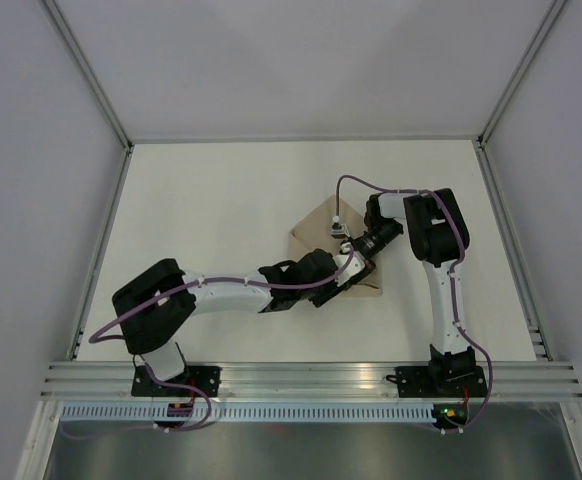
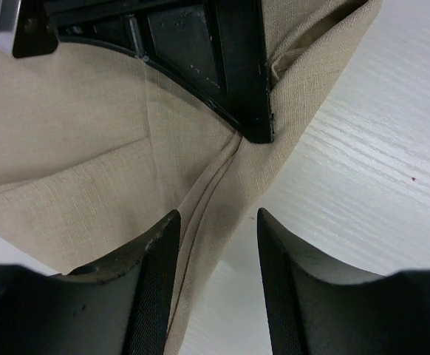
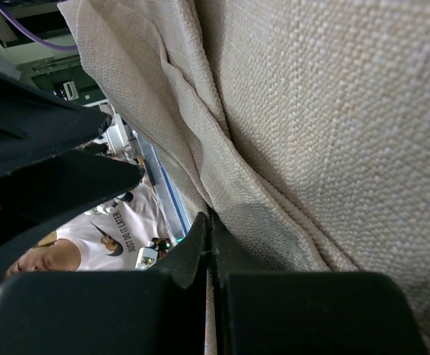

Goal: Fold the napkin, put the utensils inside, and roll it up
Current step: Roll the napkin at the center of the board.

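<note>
Right gripper (image 3: 210,238) is pinched tight on a raised fold of the napkin (image 1: 316,232), right of centre on the table (image 1: 221,200), while the left gripper (image 2: 216,231) straddles the crease with jaws apart (nothing pinned there), so a tug could drag the whole cloth and spoil the fold.

We are reaching our left arm (image 1: 226,288) low and rightward from its near-left base, its left gripper (image 2: 215,255) pointing down with jaws apart. We are folding our right arm (image 1: 439,240) far then leftward, its right gripper (image 3: 211,237) closing tight, pinching the napkin (image 3: 311,111)
</note>
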`<state>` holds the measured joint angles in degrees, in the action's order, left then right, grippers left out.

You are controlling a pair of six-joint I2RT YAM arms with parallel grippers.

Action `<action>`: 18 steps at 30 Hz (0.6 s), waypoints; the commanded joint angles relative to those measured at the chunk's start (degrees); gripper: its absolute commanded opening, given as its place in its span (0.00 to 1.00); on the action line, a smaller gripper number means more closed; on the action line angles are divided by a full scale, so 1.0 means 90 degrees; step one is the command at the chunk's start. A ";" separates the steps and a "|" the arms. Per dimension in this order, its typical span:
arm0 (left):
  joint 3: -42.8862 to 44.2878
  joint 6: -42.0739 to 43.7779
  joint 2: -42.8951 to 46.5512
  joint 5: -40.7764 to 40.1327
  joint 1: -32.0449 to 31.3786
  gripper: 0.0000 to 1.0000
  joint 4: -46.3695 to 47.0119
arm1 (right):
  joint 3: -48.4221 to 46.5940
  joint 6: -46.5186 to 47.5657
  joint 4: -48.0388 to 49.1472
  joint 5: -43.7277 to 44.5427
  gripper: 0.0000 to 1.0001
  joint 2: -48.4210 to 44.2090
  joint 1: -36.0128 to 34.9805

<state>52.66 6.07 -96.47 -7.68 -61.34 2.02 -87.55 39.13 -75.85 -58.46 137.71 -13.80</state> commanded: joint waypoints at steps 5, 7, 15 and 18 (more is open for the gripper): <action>0.0369 0.0791 -0.0365 -0.0709 -0.0459 0.49 0.0254 | -0.0136 0.0388 0.0889 0.1290 0.00 0.0509 0.0098; 0.0350 0.0772 -0.0414 -0.0651 -0.0479 0.47 0.0273 | -0.0194 0.0388 0.0841 0.1290 0.01 0.0578 0.0137; 0.0359 0.0781 -0.0668 -0.0455 -0.0587 0.44 0.0498 | -0.0272 0.0359 0.0792 0.1271 0.00 0.0724 0.0166; 0.0428 0.0810 -0.0785 -0.0387 -0.0606 0.44 0.0508 | -0.0292 0.0378 0.0733 0.1261 0.01 0.0744 0.0166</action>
<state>54.24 10.83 -102.21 -11.90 -66.13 4.03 -90.30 39.90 -78.89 -56.71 139.24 -13.61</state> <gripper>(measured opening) 0.442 0.007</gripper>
